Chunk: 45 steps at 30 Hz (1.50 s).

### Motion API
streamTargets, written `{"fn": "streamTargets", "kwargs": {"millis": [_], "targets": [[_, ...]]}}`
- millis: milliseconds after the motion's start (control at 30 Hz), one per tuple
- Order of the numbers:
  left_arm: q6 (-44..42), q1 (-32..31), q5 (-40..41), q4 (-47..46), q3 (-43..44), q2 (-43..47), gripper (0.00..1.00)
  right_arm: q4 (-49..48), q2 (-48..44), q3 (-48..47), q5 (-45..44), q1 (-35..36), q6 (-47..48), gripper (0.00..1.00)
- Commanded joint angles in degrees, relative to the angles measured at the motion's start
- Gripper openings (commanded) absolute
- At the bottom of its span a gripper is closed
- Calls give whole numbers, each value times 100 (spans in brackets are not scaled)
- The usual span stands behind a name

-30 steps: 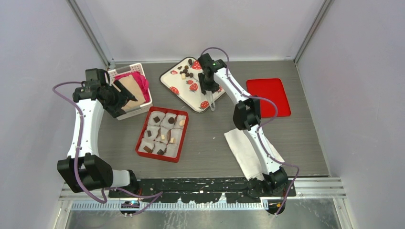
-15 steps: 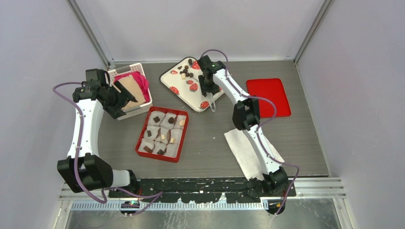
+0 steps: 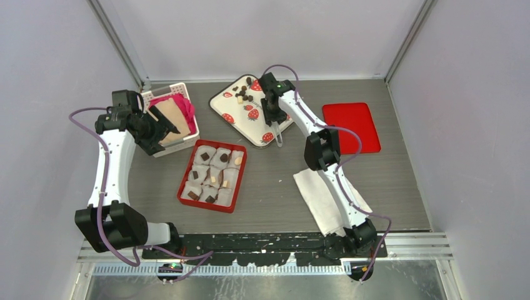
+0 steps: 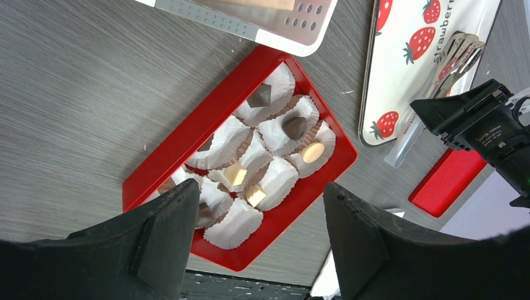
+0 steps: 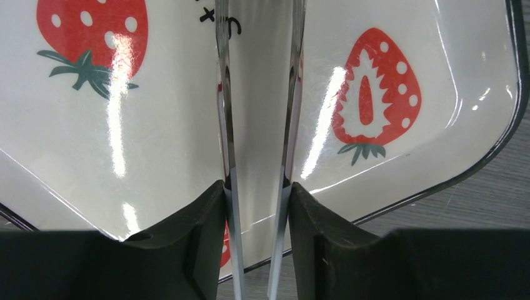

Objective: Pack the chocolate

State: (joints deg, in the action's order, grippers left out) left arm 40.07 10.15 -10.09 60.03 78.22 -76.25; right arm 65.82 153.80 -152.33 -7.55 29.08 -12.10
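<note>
Loose chocolate pieces (image 3: 242, 94), dark and one cream, lie at the far end of the strawberry-print tray (image 3: 250, 122). My right gripper (image 3: 271, 111) hovers over this tray, shut on metal tongs (image 3: 277, 134). In the right wrist view the fingers (image 5: 256, 194) press both tong arms (image 5: 294, 125) above the tray (image 5: 175, 125). The red box (image 3: 185, 178) holds white paper cups, several with a chocolate (image 4: 294, 127) in them. My left gripper (image 3: 164, 128) is open and empty by the basket, and in its wrist view (image 4: 259, 187) it is high above the box (image 4: 187, 144).
A white basket (image 3: 181, 87) with pink cloth and a brown item stands at the back left. A flat red lid (image 3: 351, 127) lies at the right. A white paper towel (image 3: 322, 190) lies under the right arm. Walls close the sides and back.
My right gripper with the tongs has barely moved over the tray. The left arm has not moved.
</note>
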Motion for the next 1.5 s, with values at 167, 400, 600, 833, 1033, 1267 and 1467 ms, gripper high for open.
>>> {"fn": "streamTargets", "kwargs": {"millis": [167,400,600,833,1033,1267,1467], "targets": [[-44,44,-32,-127,216,-13,73,91,-814,434,-115,36,-13,26],[-43,53,-102,-234,169,-48,73,76,-1612,1246,36,71,-3,21],[-42,84,-203,-311,109,-108,73,233,-2135,1817,283,143,52,19],[-52,118,-272,-373,121,-138,73,209,-2954,2654,675,368,1,18],[-78,141,-321,-387,118,-165,73,45,-3845,3686,935,1148,255,18],[-127,147,-324,-361,120,-165,73,148,-4467,4329,1192,2329,282,17],[-37,150,-472,-457,-65,-99,73,230,-4575,4539,1263,3165,281,17]]}}
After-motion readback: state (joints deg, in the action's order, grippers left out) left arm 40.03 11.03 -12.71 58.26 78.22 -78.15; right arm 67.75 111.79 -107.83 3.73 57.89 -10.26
